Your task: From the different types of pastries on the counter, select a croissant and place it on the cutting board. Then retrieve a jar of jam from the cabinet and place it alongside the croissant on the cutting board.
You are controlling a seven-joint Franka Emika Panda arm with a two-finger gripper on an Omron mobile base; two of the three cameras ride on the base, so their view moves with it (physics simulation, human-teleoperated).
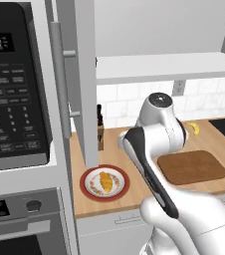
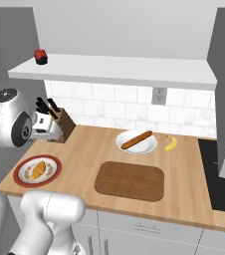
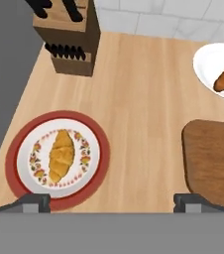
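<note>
Croissant (image 3: 61,155) lies on the red-rimmed plate (image 3: 95,130) near the tabletop's (image 3: 143,99) left front corner; your end effector (image 3: 111,202) hovers released above, so a descent off-centre may push it aside.

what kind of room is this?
A rendered kitchen: a microwave above an oven, a wooden counter with a knife block, and a cutting board.
</note>
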